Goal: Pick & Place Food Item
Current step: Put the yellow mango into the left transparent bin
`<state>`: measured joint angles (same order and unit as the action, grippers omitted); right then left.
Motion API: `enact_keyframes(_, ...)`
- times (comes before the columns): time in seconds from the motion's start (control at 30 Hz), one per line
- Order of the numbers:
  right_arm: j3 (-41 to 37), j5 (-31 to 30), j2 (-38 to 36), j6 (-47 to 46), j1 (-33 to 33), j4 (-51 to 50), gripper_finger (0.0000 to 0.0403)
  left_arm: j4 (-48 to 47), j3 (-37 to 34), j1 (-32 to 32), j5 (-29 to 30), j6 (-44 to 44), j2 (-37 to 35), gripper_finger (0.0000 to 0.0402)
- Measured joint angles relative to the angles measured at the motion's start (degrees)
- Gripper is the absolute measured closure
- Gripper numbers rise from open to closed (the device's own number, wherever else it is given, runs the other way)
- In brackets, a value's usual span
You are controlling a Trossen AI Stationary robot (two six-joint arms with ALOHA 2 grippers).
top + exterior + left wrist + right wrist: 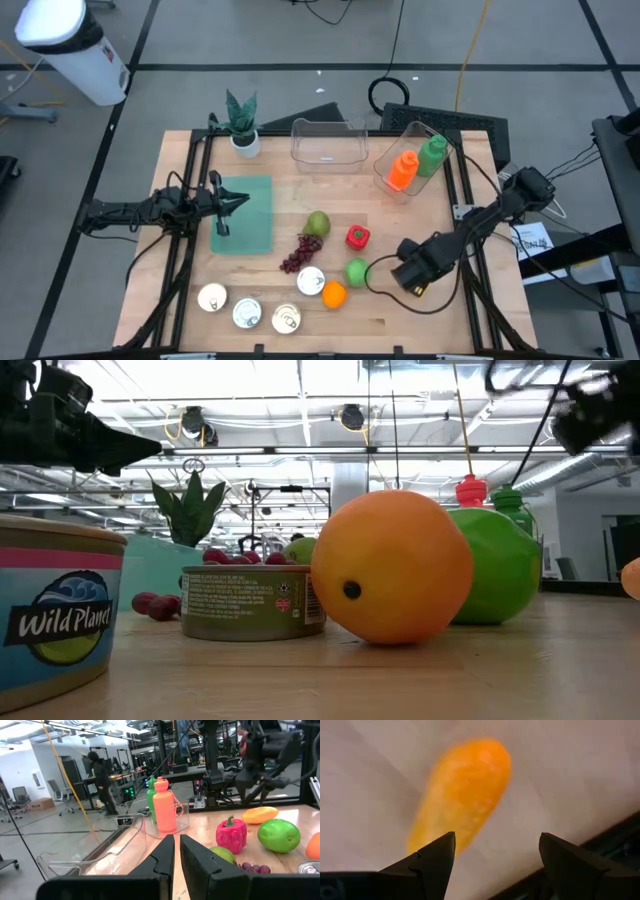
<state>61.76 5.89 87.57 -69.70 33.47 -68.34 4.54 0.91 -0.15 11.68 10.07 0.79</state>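
My right gripper [492, 857] hangs with fingers spread over the long yellow-orange fruit [462, 795] near the table's [440, 310] right edge, and if I descend off-centre I reckon the rounded skin could roll aside.

"Wild Planet" in white letters on the blue-and-pink can [55, 625] at the lower left of the low view. Fine print on the olive label of the second can [250, 603], left of centre in the same view, too small to read. No legible lettering in the high view or either wrist view.
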Motion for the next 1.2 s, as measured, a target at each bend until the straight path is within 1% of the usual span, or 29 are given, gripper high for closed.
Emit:
enact_keyframes(0.17,-4.09,6.10,-0.15,-0.55,0.38,4.41,0.0131,0.00,0.00,-0.02,0.00,0.00,0.01,0.0360)
enact_keyframes(0.27,-4.07,6.41,-0.21,-0.05,0.40,5.75,0.0131,0.00,0.00,0.00,0.00,0.00,0.00,0.0360)
enact_keyframes(0.37,-4.04,6.25,-2.39,-0.59,0.40,5.63,0.0131,0.02,0.00,-0.01,0.00,0.00,0.01,0.0360)
enact_keyframes(0.47,-4.07,5.16,-5.41,-2.97,0.40,7.62,0.0131,0.00,0.00,-0.02,0.00,0.00,0.01,0.0360)
enact_keyframes(0.57,-4.05,-0.21,-8.70,-3.95,1.20,10.81,0.0131,0.00,0.00,0.00,0.00,0.00,0.01,0.0360)
enact_keyframes(0.7,-4.05,-6.16,-11.32,4.27,3.41,21.23,0.0131,0.00,0.00,-0.01,0.00,0.00,0.01,0.0360)
enact_keyframes(0.77,-4.05,-7.45,-11.82,8.50,4.37,26.39,0.0131,0.00,0.00,-0.02,0.00,0.00,0.01,0.0360)
enact_keyframes(0.87,-4.03,-7.62,-11.65,15.00,5.56,33.66,0.0131,0.00,0.00,-0.01,0.00,0.00,0.01,0.0360)
enact_keyframes(0.93,-4.00,-7.77,-10.87,18.10,6.19,35.53,0.0131,0.00,0.00,-0.02,0.00,-0.01,0.01,0.0360)
enact_keyframes(1.07,-4.03,-11.78,-8.24,25.88,7.01,35.49,0.0131,0.00,0.00,-0.02,0.00,0.00,0.01,0.0360)
enact_keyframes(1.13,-4.03,-12.01,-6.74,32.10,7.15,35.55,0.0131,0.00,0.00,-0.02,0.00,0.00,0.01,0.0360)
enact_keyframes(1.2,-4.03,-10.52,-5.27,37.11,7.17,35.48,0.0131,0.00,0.00,-0.02,0.00,0.00,0.00,0.0360)
